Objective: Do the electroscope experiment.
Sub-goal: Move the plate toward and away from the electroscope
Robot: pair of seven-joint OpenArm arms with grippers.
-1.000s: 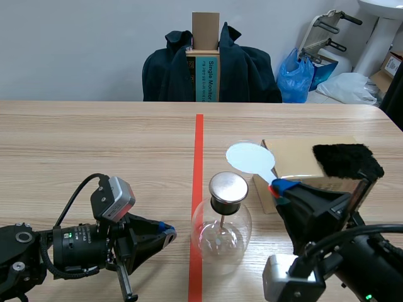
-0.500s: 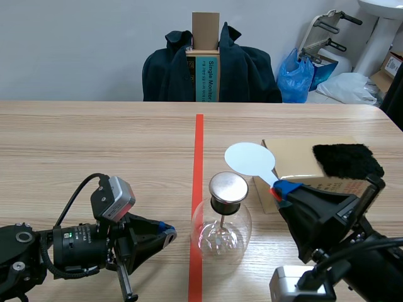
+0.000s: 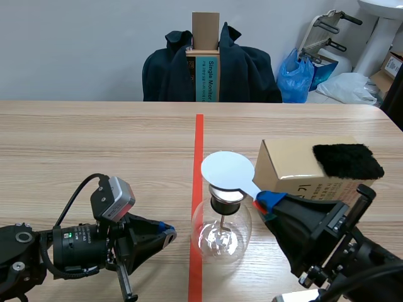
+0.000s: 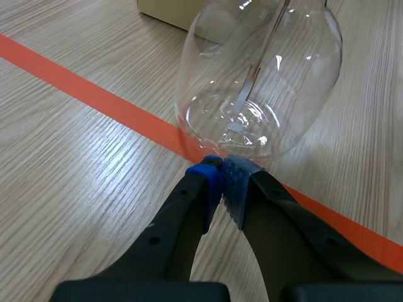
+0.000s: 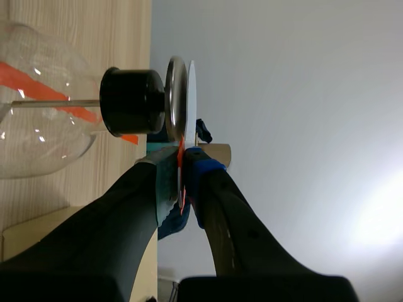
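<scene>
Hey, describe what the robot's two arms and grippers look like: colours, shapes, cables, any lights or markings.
Both arms are black. The left gripper has thick wedge-shaped fingers tipped with dotted blue pads. Behind it sit a grey camera box, a looping black cable and small green lights. The right gripper looks alike, with a blue pad at its tip.

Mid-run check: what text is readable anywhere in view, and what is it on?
"Single Monitor": vertical, on the teal box behind the table.
Cardboard box on the table: dark print on its front, too cut off to read.
Label on the far-right box: too small.
No text on the electroscope.
</scene>
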